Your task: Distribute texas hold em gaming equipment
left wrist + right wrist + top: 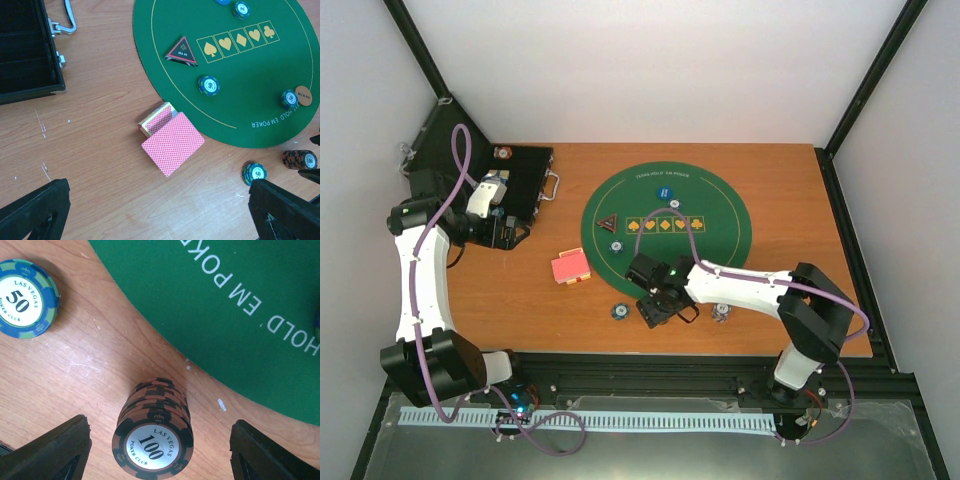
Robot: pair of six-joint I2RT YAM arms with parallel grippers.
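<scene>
**Stack of 100 chips btwn spread fingers of right tool**

Right tool was open, w/ one finger each side of the brown stack. There were gaps on both sides and nothing was gripped. The stack stood on bare counter nr the near edge, just off the rim of the green mat. A short stack of blue 50 chips stood nearby, apart from it, also off the mat. Left tool was open wide & empty, up over the far-left part of the counter. It hung by the black case, which sat open at the far-left corner. Red-backed cards lay btwn case & mat, a loose pile w/ the top card skewed. On the mat lay a dark triangular marker, more blue chips & an orange button just beside one of them.
</scene>
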